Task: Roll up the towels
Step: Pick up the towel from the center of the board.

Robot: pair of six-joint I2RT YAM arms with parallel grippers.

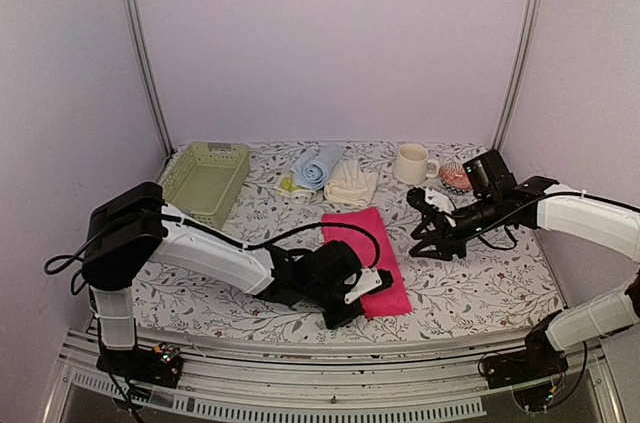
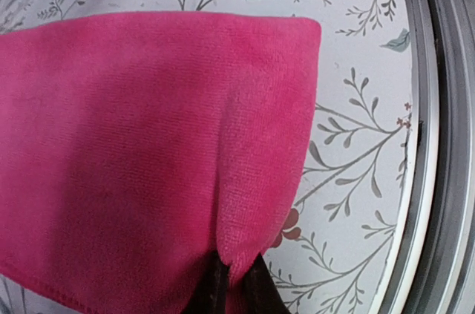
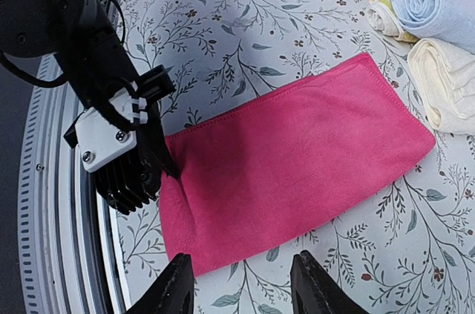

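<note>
One pink towel (image 1: 367, 259), three paler towels (image 1: 350, 184), one basket (image 1: 215, 147), one mug (image 1: 410, 164)

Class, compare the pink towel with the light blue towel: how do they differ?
The pink towel lies flat and unrolled mid-table; the light blue towel is rolled, at the back. The left gripper pinches the pink towel's near edge; no gripper touches the light blue towel. Both are plain soft cloth.
</note>
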